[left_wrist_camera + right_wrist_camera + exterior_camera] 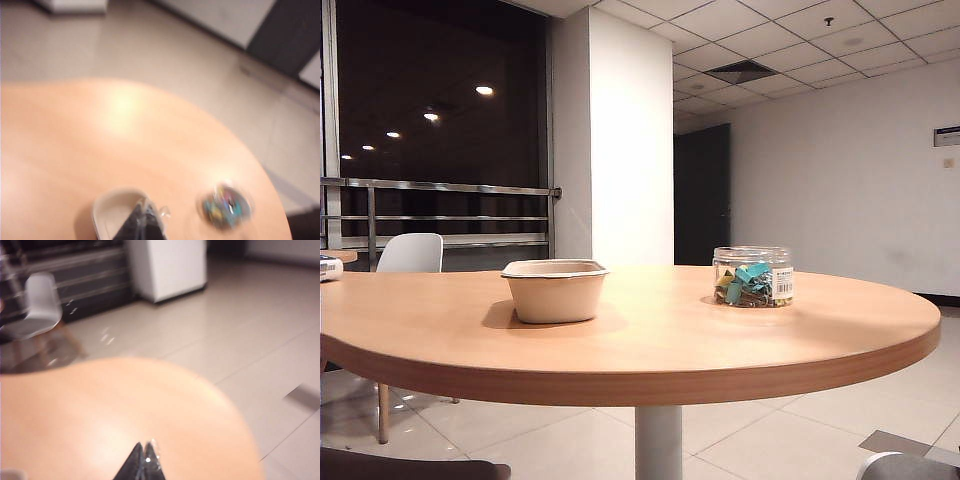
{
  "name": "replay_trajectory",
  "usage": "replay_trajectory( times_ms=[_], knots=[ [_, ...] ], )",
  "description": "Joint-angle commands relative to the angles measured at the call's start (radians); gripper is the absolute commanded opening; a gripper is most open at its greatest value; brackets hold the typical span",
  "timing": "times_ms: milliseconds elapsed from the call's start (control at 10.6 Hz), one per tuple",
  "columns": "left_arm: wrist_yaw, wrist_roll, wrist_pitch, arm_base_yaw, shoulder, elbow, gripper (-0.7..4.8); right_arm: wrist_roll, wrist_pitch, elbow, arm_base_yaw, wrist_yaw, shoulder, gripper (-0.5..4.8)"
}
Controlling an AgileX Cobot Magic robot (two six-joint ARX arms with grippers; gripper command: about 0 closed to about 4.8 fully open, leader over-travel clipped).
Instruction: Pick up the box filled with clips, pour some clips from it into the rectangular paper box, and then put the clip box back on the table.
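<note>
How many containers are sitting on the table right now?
2. The rectangular paper box stands left of centre on the table; the box filled with clips stands apart to its right. Neither tool appears in the exterior view.

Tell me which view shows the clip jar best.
The exterior view: the clip jar stands sharp and unblocked on the table, label and coloured clips visible. The left wrist view shows it from above, blurred, beyond the left gripper. The right wrist view shows only the shut right gripper, no jar.

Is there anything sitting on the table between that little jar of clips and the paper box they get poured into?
Nothing visible: only bare table lies between the jar of clips and the paper box. Both tools, left and right, hover shut above.
</note>
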Motion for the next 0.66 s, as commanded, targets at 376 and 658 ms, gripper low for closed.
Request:
replay_trajectory(
  times_ms=[376, 658],
  knots=[
    [0.073, -0.096, -0.194, 0.001, 0.113, 0.089, -0.05, 0.018, -0.067, 0.17, 0.014, -0.282, 0.591, 3.23],
    [0.073, -0.096, -0.194, 0.001, 0.113, 0.089, -0.05, 0.016, -0.029, 0.171, 0.045, -0.272, 0.698, 3.23]
  ],
)
